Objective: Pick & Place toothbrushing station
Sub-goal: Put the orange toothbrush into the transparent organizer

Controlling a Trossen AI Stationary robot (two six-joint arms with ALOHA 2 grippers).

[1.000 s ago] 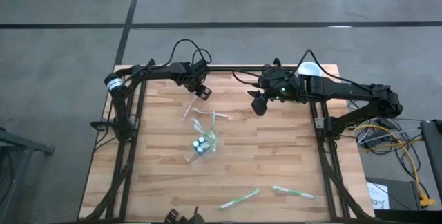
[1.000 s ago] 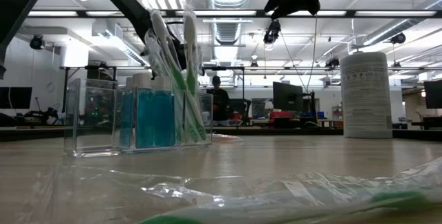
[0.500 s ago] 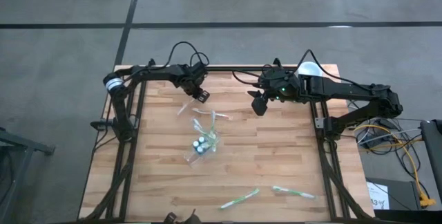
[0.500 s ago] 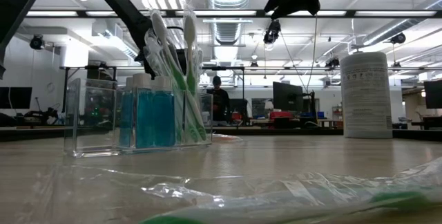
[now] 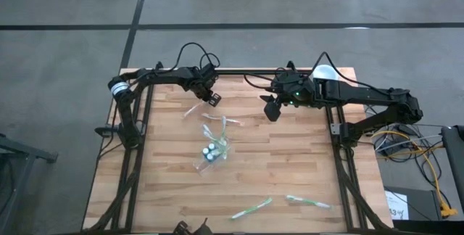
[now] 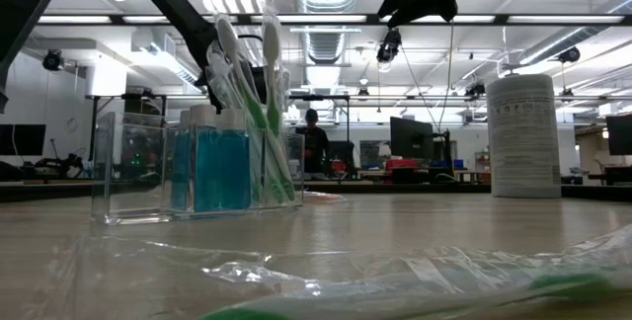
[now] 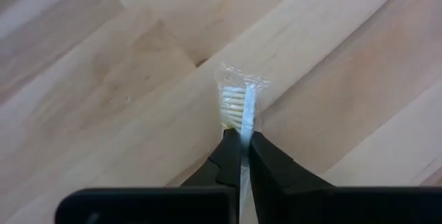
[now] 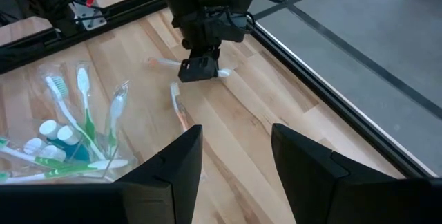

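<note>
My left gripper (image 7: 242, 156) has its jaws closed on a wrapped toothbrush (image 7: 240, 106) near the desk's (image 5: 290, 162) far edge. My right gripper (image 5: 271, 109) waits above the desk with jaws apart, holding nothing. The clear organizer (image 5: 211, 152) at mid-desk already carries several toothbrushes and bottles. Two more wrapped toothbrushes (image 5: 251, 208) lie near the front edge, not yet placed.

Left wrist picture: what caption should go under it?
Left claw shut on a wrapped toothbrush above the wooden table.
</note>
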